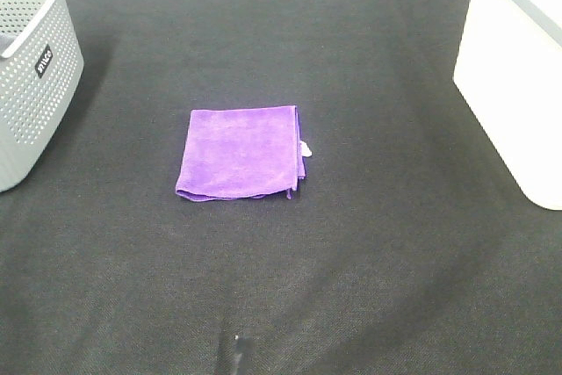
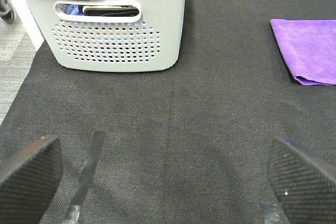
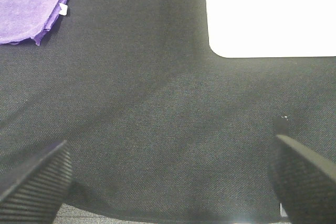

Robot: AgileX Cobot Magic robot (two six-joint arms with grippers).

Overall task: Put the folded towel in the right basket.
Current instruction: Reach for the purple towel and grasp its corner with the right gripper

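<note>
Seeing the folded purple towel (image 1: 241,154) flat near the middle of the black bench (image 1: 351,287), well apart from both baskets. Finding the white basket (image 1: 514,76) at the right edge, the grey perforated basket (image 1: 35,68) at the far left corner. Noting the left gripper (image 2: 167,177) and the right gripper (image 3: 169,179) spread wide, holding nothing.

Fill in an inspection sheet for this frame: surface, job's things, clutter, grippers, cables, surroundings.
Surface: black woven mat.
Job's things: purple towel folded flat mid-mat, with a small white tag on one edge; white basket at the right edge, towel not in it.
Clutter: grey basket with a perforated wall at the left edge, dark things inside.
Grippers: left gripper open, empty; right gripper open, empty; both apart from the towel.
Cables: nothing seen.
Surroundings: grey floor beyond the mat.
</note>
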